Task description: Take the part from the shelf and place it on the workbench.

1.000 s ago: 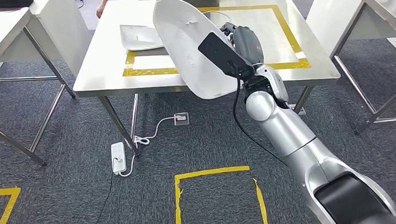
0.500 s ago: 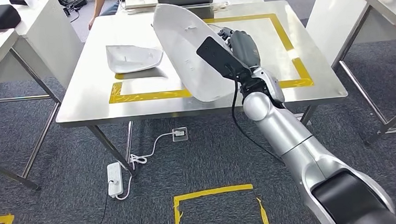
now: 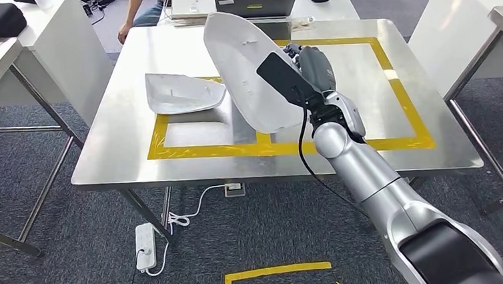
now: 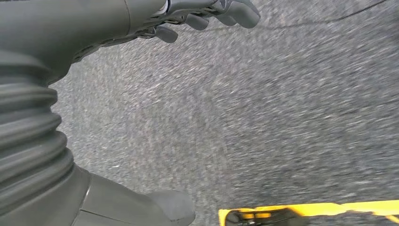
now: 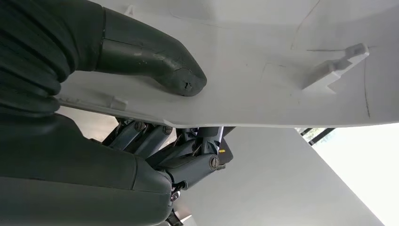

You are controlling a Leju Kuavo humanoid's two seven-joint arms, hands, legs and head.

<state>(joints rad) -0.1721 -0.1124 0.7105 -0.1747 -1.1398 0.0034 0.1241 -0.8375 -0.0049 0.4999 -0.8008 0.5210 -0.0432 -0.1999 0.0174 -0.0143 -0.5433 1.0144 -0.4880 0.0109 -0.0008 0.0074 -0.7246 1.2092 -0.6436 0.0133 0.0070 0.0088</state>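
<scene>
while the right arm reaches forward over the workbench (image 3: 116,158), its right hand (image 3: 314,67) grips the white part (image 3: 247,69) tilted above the yellow tape frame (image 3: 236,150); the thumb (image 5: 155,56) presses its face; the left hand (image 4: 207,12) hangs over carpet, fingers loosely apart, holding nothing.

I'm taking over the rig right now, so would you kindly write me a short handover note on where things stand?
Right hand: grips the white part at its edge, tilted above the workbench.
Left hand: holds nothing, hangs over the carpet.
Another white part lies on the workbench, at the corner of the yellow tape rectangle.
Done: part taken and carried to the workbench.
Left: lower it onto the workbench and let go.
</scene>
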